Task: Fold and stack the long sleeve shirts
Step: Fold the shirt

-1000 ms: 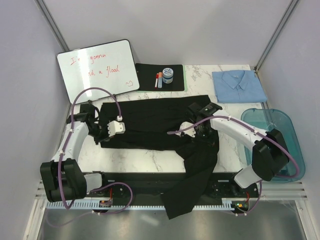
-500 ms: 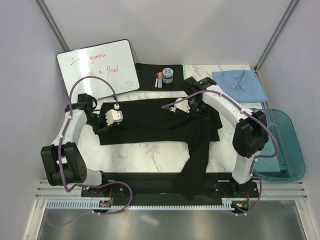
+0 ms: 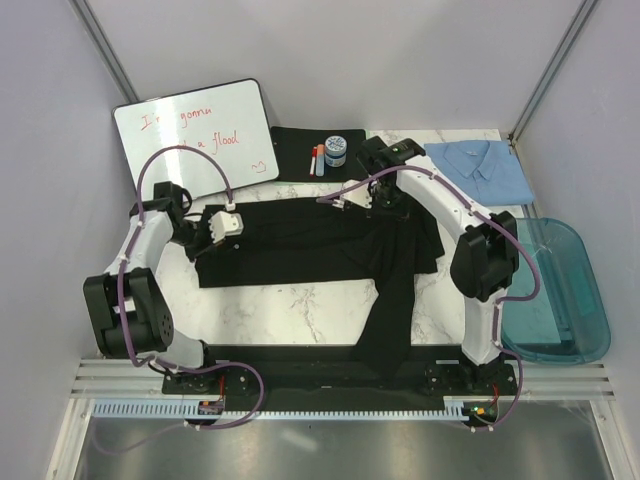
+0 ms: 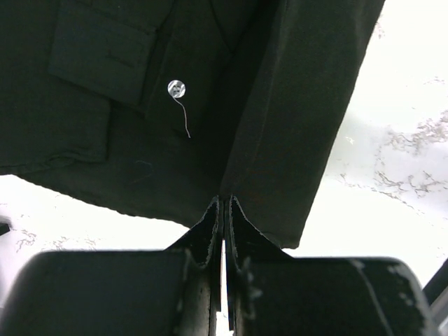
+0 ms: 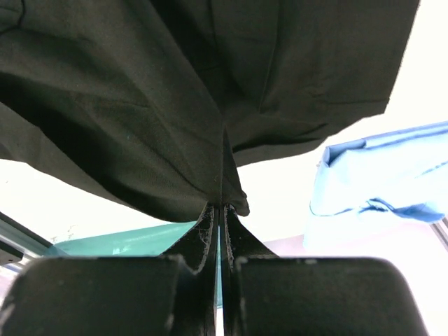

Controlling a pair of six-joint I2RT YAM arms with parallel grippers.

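Both the left claw (image 4: 222, 204) and right claw (image 5: 222, 207) clamp the black shirt (image 3: 290, 245); I worry its sleeve (image 3: 392, 320), hanging at lower centre, snags.

Red handwriting stands on the white rectangular whiteboard (image 3: 195, 135). Its upper line reads roughly "I'm gonna" and its lower line ends in "a flood". The start of the lower line is hidden behind a purple cable (image 3: 143, 183). To the whiteboard's right, the small white jar (image 3: 336, 151) has a blue label too small to read.

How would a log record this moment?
left end effector: shut on black shirt | right end effector: shut on black shirt | blue shirt: folded, far right
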